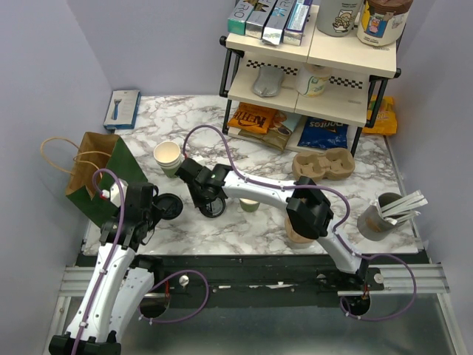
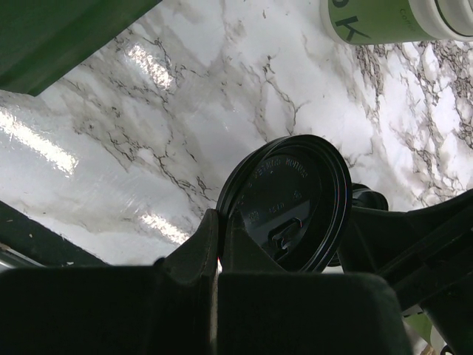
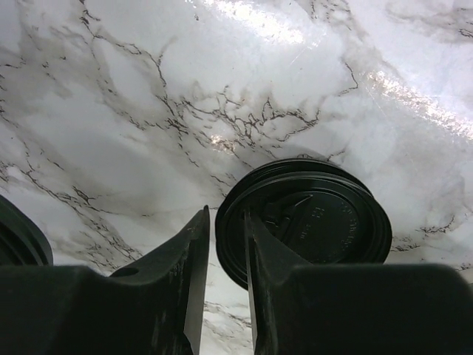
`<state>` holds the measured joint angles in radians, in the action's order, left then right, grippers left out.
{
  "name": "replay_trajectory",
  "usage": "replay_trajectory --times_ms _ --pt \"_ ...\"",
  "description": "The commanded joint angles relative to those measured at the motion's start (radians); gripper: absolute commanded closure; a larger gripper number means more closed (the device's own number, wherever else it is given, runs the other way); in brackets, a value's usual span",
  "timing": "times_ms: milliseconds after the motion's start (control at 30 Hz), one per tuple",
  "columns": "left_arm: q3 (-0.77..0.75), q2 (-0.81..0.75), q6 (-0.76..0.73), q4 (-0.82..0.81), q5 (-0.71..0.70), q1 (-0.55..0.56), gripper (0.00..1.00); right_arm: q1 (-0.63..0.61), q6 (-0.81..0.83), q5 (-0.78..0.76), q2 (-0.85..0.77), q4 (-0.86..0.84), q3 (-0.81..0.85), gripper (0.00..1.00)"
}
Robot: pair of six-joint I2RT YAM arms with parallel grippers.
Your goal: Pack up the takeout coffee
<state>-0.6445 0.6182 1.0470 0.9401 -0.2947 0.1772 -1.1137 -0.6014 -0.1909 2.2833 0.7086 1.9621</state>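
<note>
Left fingers (image 2: pixel 196 251) clamp a lid (image 2: pixel 288 207) by its rim, likely to cap the cup (image 1: pixel 168 155). Right fingers (image 3: pixel 185 281) straddle the other lid (image 3: pixel 318 222) on the worktop (image 3: pixel 148 111); I can't tell whether they grip it.

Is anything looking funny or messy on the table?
Nothing is spilled or broken. One funny thing: the left gripper pinches a black lid by its rim, so the lid looks tilted instead of lying flat, while the green cup stands open with no lid on.
</note>
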Motion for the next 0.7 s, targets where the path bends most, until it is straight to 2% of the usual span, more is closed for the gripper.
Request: replay_trajectory --times_ms 0,667 --pt "0.009 -0.009 -0.015 -0.017 0.011 0.004 1.00 -0.008 -0.020 -0.036 0.025 0.031 0.011 0.68" --pt "0.019 -0.028 -0.022 -0.029 0.026 0.002 1.00 -0.011 -0.046 -0.041 0.022 0.023 -0.017 0.72"
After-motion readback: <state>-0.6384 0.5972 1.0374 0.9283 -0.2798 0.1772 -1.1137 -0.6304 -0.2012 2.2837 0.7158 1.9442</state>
